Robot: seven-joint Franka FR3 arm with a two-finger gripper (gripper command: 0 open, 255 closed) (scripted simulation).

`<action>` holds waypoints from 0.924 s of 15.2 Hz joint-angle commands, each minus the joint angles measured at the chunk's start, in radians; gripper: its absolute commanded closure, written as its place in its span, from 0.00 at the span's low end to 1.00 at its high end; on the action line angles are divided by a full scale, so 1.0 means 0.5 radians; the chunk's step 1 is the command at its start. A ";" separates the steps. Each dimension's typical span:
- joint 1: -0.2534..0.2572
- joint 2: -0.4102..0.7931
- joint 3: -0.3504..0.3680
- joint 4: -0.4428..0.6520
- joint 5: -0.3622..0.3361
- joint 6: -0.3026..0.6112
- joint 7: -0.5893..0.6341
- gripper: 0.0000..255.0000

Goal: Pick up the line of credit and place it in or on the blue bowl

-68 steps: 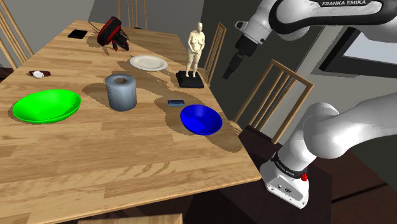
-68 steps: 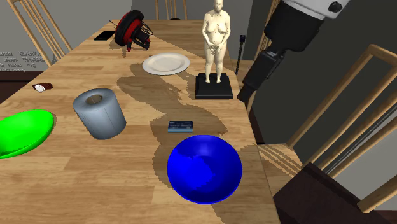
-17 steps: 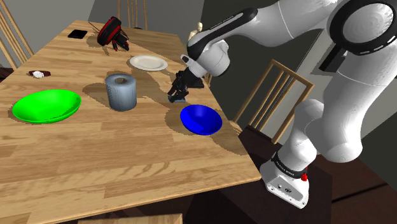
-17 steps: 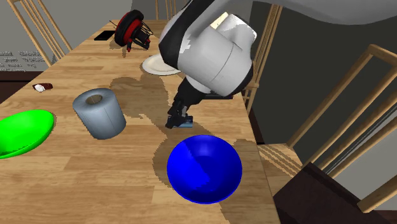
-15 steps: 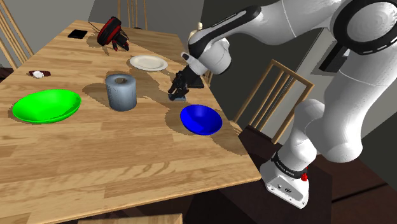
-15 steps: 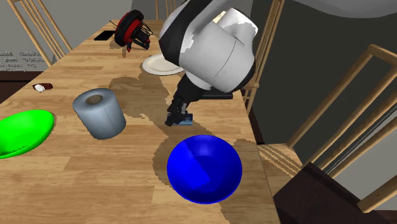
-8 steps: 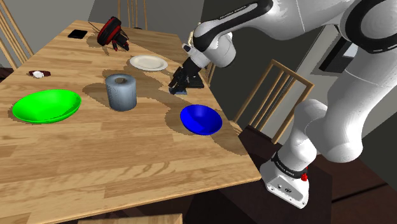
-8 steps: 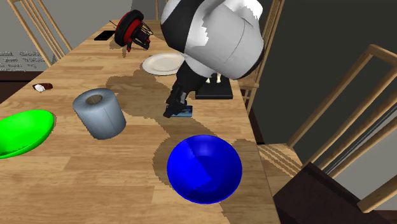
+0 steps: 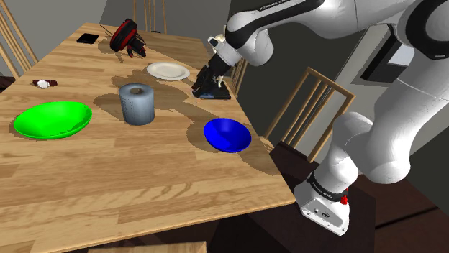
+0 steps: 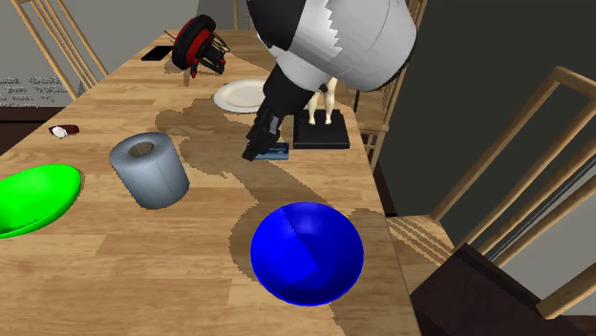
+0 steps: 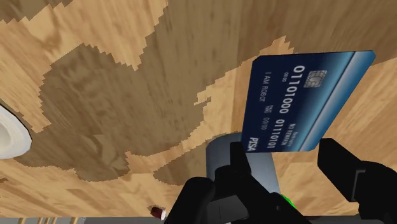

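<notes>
We're seeing a dark blue credit card (image 11: 305,102) with white digits, white lettering and a little silvery chip, and the gripper (image 11: 285,156) is black all over. In the shoulder view, the blue bowl (image 9: 227,134) at 4 o'clock from the grey paper roll (image 9: 137,103) is a saturated royal blue. The green bowl (image 9: 52,119) at its 8 o'clock is neon bright. The plate (image 9: 168,70) is plain white. The statuette (image 10: 327,105) is beige on a black base (image 10: 321,136), and the table (image 9: 144,187) is light wood with streaky grain.

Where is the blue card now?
The tool clasps the blue card above the table, beside the statue's black base, beyond the blue bowl in the second exterior view.
</notes>
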 commanded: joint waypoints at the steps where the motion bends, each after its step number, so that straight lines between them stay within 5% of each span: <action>1: 0.006 -0.098 0.018 -0.077 -0.083 0.026 0.077 1.00; 6: -0.041 -0.524 0.175 -0.497 -0.353 0.176 0.351 1.00; 14: -0.264 -1.206 0.568 -1.072 -0.613 0.177 0.783 1.00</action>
